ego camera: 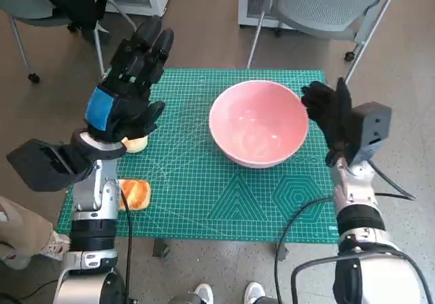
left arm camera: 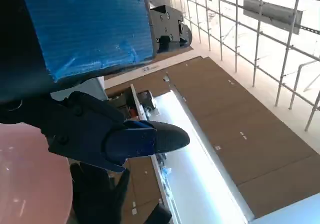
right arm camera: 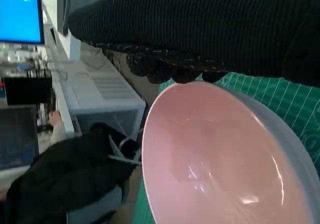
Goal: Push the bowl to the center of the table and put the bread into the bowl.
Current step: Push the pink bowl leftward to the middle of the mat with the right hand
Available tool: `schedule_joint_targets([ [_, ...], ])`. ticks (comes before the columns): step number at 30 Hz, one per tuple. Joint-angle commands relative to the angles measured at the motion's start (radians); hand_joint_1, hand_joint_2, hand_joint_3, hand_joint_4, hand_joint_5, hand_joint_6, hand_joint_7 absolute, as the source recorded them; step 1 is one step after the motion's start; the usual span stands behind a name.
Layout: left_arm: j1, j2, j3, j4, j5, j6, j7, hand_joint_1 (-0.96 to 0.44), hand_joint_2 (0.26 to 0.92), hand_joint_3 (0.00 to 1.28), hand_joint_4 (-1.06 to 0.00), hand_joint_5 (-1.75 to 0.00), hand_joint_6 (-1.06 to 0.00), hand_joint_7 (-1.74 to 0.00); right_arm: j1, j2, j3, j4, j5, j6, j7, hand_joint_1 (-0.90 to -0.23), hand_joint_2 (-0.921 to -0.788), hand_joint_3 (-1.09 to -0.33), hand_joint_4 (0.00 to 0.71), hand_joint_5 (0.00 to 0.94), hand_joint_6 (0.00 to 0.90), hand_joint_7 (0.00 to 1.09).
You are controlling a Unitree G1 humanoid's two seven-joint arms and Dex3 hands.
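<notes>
The pink bowl stands on the green mat, a little right of its middle. My right hand, in its black glove, lies against the bowl's right rim and holds nothing. From the right wrist view the glove sits just over the rim of the bowl. My left hand hangs raised over the mat's left side, fingers apart and empty. Under it lies a pale piece of bread, partly hidden. A toasted piece of bread lies near the front left corner, beside my left forearm.
Grey chairs stand behind the table, one at the far left with a black garment on it. Cables trail off the front right edge. A person's shoes show at the front of the table.
</notes>
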Motion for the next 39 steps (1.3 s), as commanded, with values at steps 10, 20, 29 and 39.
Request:
schedule_joint_targets([
  [10, 0.005, 0.019, -0.001, -0.012, 0.0, 0.008, 0.003, -0.66, 0.921, 0.39, -0.02, 0.0, -0.04, -0.3, 0.0, 0.06, -0.01, 0.006, 0.005, -0.002, -0.004, -0.685, -0.921, -0.867, 0.077, 0.014, 0.076, 0.12],
  [20, 0.002, 0.02, 0.0, -0.011, -0.002, 0.012, 0.004, -0.66, 0.921, 0.39, -0.01, 0.0, -0.03, -0.31, -0.013, 0.103, -0.03, 0.006, 0.025, 0.003, 0.021, -0.671, -0.921, -0.87, 0.089, 0.014, 0.074, 0.12],
  [29, 0.003, 0.022, 0.003, -0.012, -0.001, 0.012, 0.006, -0.67, 0.921, 0.4, -0.01, 0.0, -0.01, -0.33, -0.019, 0.126, -0.04, 0.007, 0.024, 0.001, 0.042, -0.71, -0.921, -0.829, 0.074, 0.003, 0.07, 0.12],
  [39, 0.009, 0.02, 0.004, -0.017, -0.001, 0.009, 0.011, -0.67, 0.921, 0.4, -0.01, 0.0, 0.0, -0.35, -0.025, 0.128, -0.036, 0.006, 0.018, 0.0, 0.051, -0.699, -0.921, -0.829, 0.057, 0.0, 0.055, 0.12],
])
